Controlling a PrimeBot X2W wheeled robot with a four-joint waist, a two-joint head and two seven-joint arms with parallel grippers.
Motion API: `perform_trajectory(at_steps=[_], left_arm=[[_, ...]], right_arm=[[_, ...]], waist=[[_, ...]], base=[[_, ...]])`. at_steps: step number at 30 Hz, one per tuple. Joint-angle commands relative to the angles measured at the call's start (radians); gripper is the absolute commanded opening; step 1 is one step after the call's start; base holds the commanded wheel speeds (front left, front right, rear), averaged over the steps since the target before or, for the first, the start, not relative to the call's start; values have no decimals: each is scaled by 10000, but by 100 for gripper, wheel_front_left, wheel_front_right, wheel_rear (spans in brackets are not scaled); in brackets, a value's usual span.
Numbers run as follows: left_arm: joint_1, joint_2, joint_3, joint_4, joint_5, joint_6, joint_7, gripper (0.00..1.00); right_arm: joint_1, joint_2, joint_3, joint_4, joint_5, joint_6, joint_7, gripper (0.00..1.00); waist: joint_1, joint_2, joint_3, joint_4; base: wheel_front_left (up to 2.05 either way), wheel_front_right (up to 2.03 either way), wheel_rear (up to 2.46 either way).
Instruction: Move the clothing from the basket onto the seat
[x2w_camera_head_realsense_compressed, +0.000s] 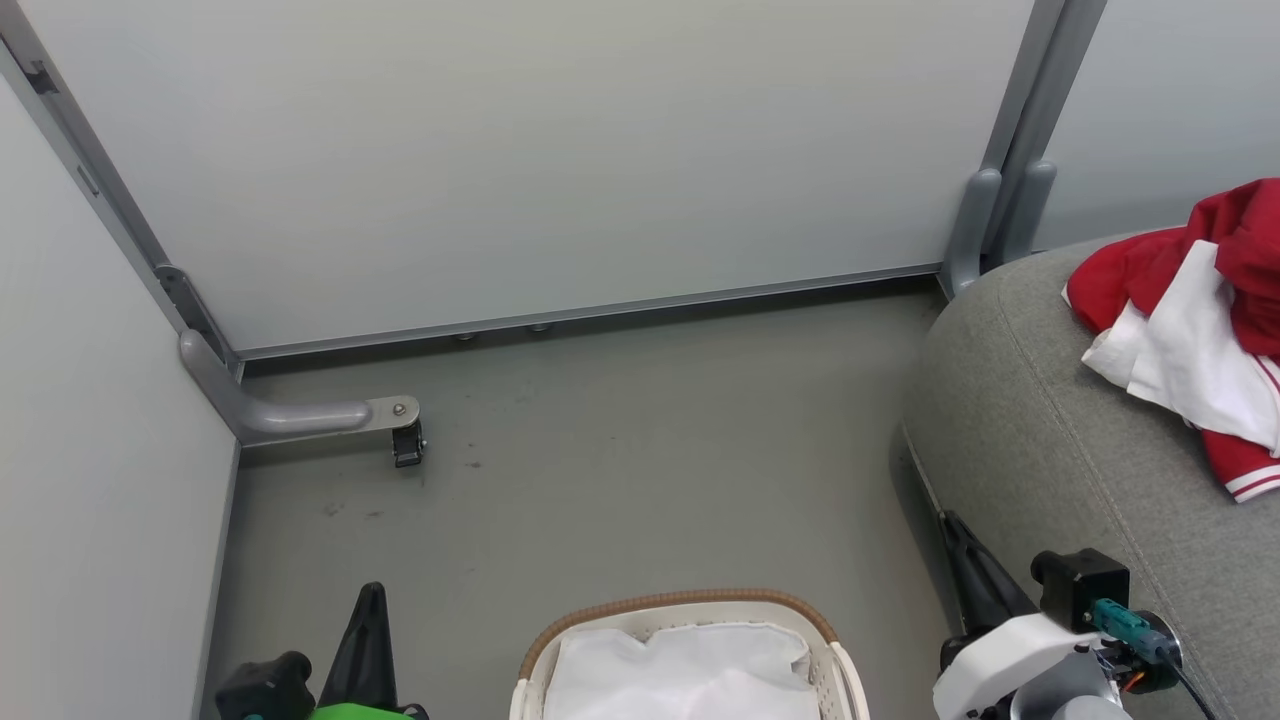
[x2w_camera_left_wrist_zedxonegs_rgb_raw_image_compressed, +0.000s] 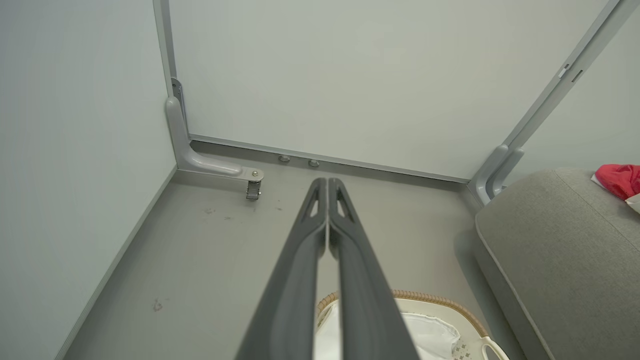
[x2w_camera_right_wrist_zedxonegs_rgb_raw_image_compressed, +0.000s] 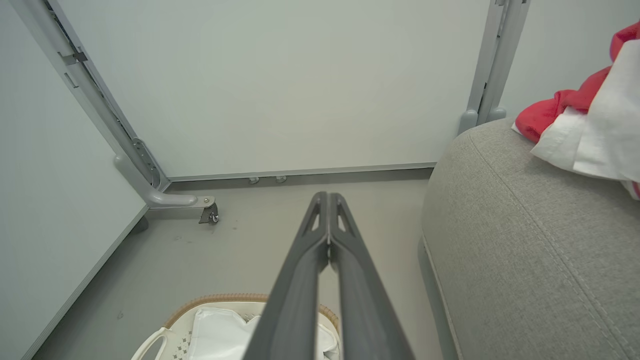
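Clothing (x2w_camera_head_realsense_compressed: 1180, 330): red garments with a white one draped over them, heaped on the seat (x2w_camera_head_realsense_compressed: 1040, 440). The heap lies at the head view's right edge (partly cut off). The basket (x2w_camera_head_realsense_compressed: 680, 602) stands on the floor (x2w_camera_head_realsense_compressed: 600, 470) beside the seat, its white lining (x2w_camera_head_realsense_compressed: 690, 670) exposed. Left gripper (x2w_camera_left_wrist_zedxonegs_rgb_raw_image_compressed: 327, 182) and right gripper (x2w_camera_right_wrist_zedxonegs_rgb_raw_image_compressed: 327, 196): fingers pressed together, holding nothing, touching nothing, one at either side of the basket.

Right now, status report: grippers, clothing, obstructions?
Left gripper shut, empty; right gripper shut, empty. Clothing heaped on seat. Basket: white lining, no garments seen. Nothing in the way.
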Motion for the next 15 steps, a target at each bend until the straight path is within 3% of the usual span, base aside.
perform_trajectory(at_steps=[1,15], left_arm=[[-97,6,100,-123,-391,-27,98,0],[-408,9,516,-287,-2601,-154,767,0]], right_arm=[[-164,-20,-96,-144,425,0,107,0],[-166,-36,-413,-429,2986,-1,753,0]], waist=[[1,0,5,-1],[1,0,44,-13]], base=[[0,0,0],[0,0,0]])
